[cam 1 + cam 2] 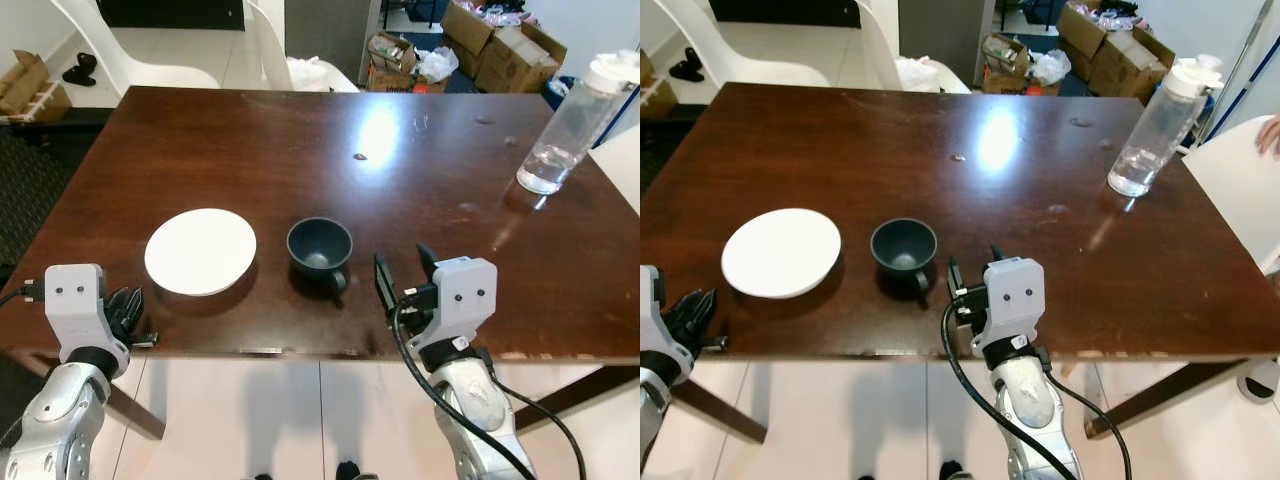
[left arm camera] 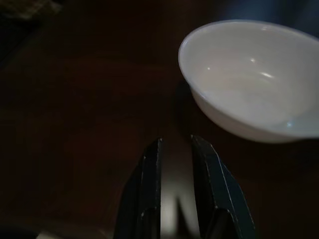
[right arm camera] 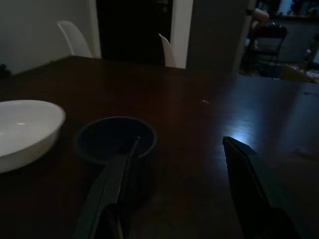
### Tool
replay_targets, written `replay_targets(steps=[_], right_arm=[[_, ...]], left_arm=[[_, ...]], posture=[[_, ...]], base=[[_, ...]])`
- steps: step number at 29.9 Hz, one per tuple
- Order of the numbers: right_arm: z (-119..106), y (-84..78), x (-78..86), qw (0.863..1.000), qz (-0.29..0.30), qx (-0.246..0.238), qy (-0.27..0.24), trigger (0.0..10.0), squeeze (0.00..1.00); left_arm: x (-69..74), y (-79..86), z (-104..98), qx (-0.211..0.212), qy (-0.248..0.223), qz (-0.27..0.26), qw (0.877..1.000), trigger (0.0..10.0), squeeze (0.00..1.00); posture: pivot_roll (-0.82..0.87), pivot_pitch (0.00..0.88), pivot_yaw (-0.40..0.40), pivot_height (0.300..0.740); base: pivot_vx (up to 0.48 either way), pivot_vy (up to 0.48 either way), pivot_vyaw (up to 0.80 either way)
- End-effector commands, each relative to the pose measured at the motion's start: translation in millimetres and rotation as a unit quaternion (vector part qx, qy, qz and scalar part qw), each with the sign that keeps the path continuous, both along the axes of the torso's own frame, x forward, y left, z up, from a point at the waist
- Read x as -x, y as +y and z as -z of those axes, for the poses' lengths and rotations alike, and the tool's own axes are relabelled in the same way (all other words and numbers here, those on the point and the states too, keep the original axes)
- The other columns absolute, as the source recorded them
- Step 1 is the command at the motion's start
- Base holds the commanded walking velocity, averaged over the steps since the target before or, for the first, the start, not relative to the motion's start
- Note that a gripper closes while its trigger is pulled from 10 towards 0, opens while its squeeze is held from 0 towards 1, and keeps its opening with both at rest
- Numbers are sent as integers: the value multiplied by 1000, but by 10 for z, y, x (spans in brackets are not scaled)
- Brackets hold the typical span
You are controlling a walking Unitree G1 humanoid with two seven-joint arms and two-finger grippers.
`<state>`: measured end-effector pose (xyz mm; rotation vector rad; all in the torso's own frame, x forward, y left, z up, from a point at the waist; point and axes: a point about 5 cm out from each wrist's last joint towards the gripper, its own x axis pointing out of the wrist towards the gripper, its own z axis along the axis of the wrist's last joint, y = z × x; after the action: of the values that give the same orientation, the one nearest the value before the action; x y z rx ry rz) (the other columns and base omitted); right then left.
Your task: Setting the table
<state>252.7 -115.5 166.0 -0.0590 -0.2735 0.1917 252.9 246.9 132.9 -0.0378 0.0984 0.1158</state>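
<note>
Right gripper [image 1: 405, 275]: fingers spread wide, holding nothing, positioned at the near table [image 1: 430, 160] edge just right of the dark cup [image 1: 319, 246]. Left gripper [image 2: 175, 154]: fingers nearly closed, empty, near the white bowl [image 1: 200, 250]. Bowl and cup stand upright, side by side, handle toward the robot. No legible writing on the water bottle [image 1: 575, 125].

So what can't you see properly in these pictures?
- Inside of the dark cup: both eye views look too dim to show if anything is in it.
- Its handle: blends into the dark table.
- Left end effector: cut off by the right eye view's edge.
- White bowl: cropped by the left wrist view's border, and blurry.
- Bottle: label too small to read.
</note>
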Motion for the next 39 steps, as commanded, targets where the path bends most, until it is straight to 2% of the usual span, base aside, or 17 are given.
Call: replay_targets(steps=[1,16,21,31,34,39], right_arm=[[29,11,2,1000,-2,5,4,10000,0],[43,8,-22,1000,0,3,7,10000,0],[55,-10,-49,1000,3,-1,14,10000,0],[111,-65,-87,999,14,-20,36,10000,0],[255,-143,-113,997,27,-15,65,10000,0],[746,-366,-125,987,47,27,150,10000,0]], left_arm=[[42,24,34,-3,6,-9,1000,10000,0],[31,-5,33,-5,6,-7,1000,10000,0],[24,-28,41,-5,7,-1,1000,10000,0],[28,-87,78,5,12,19,1000,10000,0],[47,-108,158,6,26,28,999,10000,0],[96,-42,465,-6,74,14,997,10000,0]], posture=[[1,86,46,740],[2,82,46,740],[1,76,43,740],[0,66,40,740],[1,64,40,740],[1,62,40,740]], base=[[-405,0,0],[-374,0,0],[-58,0,0],[0,0,-800],[0,0,-800],[0,0,-800]])
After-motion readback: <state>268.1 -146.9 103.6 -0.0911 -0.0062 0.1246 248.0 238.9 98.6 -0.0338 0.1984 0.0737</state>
